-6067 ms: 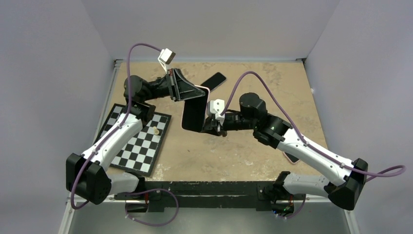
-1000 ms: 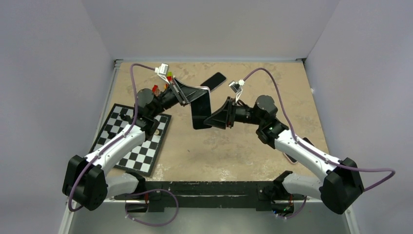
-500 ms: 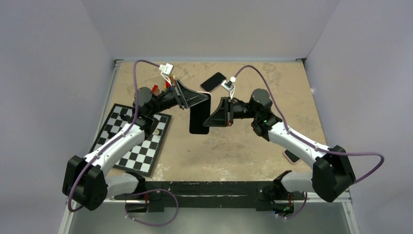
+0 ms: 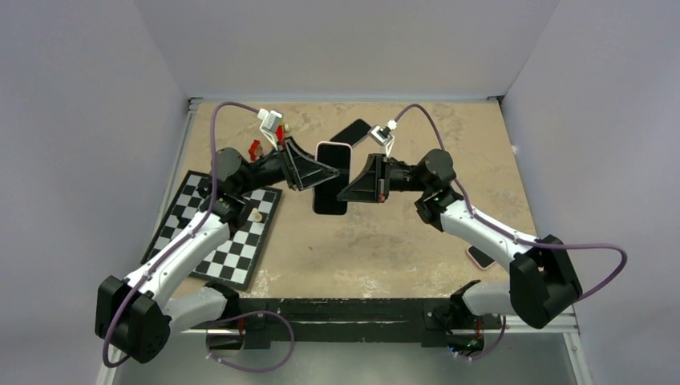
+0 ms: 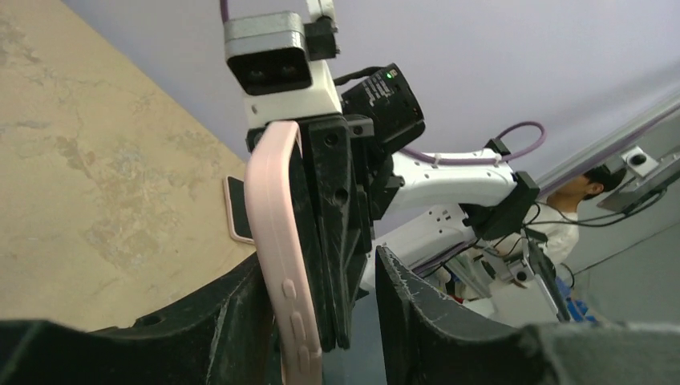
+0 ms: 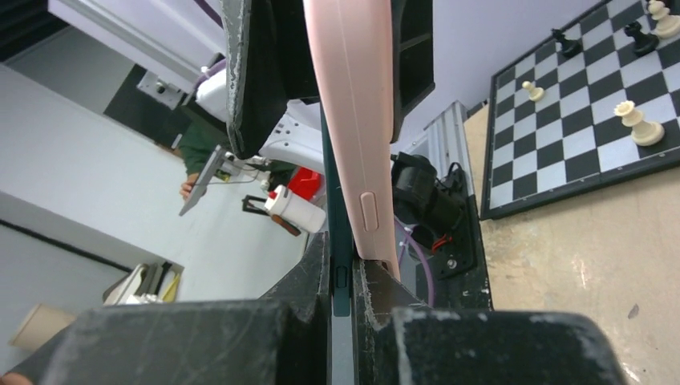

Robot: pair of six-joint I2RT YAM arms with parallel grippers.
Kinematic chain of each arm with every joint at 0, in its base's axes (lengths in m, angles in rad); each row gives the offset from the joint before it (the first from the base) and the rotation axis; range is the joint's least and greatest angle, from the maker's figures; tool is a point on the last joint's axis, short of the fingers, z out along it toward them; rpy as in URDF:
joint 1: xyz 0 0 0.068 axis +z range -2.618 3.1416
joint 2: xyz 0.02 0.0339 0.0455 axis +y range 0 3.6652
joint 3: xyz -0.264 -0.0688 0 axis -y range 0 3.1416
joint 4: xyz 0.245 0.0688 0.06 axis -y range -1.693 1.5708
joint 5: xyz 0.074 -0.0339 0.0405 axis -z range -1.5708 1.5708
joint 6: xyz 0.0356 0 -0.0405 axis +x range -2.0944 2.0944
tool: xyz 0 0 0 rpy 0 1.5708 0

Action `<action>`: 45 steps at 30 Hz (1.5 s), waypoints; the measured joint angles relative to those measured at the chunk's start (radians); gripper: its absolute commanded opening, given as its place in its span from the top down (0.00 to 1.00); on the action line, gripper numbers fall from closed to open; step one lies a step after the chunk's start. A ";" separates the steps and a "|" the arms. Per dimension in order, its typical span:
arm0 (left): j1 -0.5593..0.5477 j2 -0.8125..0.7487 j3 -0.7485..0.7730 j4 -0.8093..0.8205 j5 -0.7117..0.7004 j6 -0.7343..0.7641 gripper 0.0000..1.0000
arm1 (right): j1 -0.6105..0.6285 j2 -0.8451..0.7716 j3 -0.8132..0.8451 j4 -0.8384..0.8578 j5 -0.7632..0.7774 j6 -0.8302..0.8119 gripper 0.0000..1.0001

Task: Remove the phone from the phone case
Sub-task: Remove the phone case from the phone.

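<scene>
The dark phone (image 4: 331, 180) hangs in the air over the middle of the table, between both grippers. My right gripper (image 4: 361, 180) is shut on the phone's thin teal edge (image 6: 340, 265). The pink case (image 6: 353, 120) stands off the phone on one side, outside my right fingers. My left gripper (image 4: 309, 171) is open. The pink case (image 5: 277, 241) lies against one of its fingers (image 5: 232, 321). The other finger (image 5: 417, 313) stands clear, with a gap to my right gripper's black fingers. The case rim shows at the phone's top edge (image 4: 333, 144).
A chessboard (image 4: 216, 237) with a few pieces lies at the left, also in the right wrist view (image 6: 585, 104). A second dark phone (image 4: 353, 131) lies at the back of the table. Another cased phone (image 4: 479, 257) lies at the right, under the right arm.
My right gripper has carried the phone a little toward the back of the table. It now faces the top camera more squarely and the pink case rim shows at its top.
</scene>
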State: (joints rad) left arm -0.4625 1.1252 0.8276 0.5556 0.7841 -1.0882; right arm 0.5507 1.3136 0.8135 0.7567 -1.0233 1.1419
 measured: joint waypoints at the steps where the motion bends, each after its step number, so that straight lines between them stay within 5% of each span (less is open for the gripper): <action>1: 0.004 -0.019 -0.003 -0.010 0.013 0.022 0.47 | -0.008 0.006 -0.008 0.049 -0.011 0.031 1.00; 7: 0.025 -0.103 -0.034 -0.018 0.126 0.121 0.46 | -0.049 0.020 -0.029 0.243 -0.084 0.154 1.00; 14: 0.031 -0.137 -0.103 0.087 0.254 0.135 0.50 | -0.055 -0.002 -0.037 0.258 -0.158 0.167 1.00; 24: 0.034 0.020 -0.146 0.629 0.421 -0.202 0.51 | -0.068 -0.057 -0.043 0.276 -0.192 0.171 1.00; 29: 0.034 0.039 -0.146 0.697 0.447 -0.254 0.54 | -0.069 -0.060 -0.043 0.276 -0.194 0.171 1.00; 33: 0.033 0.000 -0.146 0.574 0.446 -0.156 0.60 | -0.068 -0.061 -0.043 0.276 -0.194 0.169 1.00; 40: 0.008 -0.154 -0.088 0.029 0.390 0.268 0.66 | -0.067 -0.056 -0.033 0.276 -0.199 0.171 1.00; 45: 0.002 -0.169 -0.072 -0.110 0.384 0.385 0.71 | -0.068 -0.045 -0.028 0.285 -0.202 0.175 1.00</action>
State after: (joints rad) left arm -0.4606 0.9558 0.7551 0.4458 1.1683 -0.7036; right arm 0.4831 1.2682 0.7856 1.0420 -1.2251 1.3174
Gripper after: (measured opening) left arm 0.319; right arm 0.059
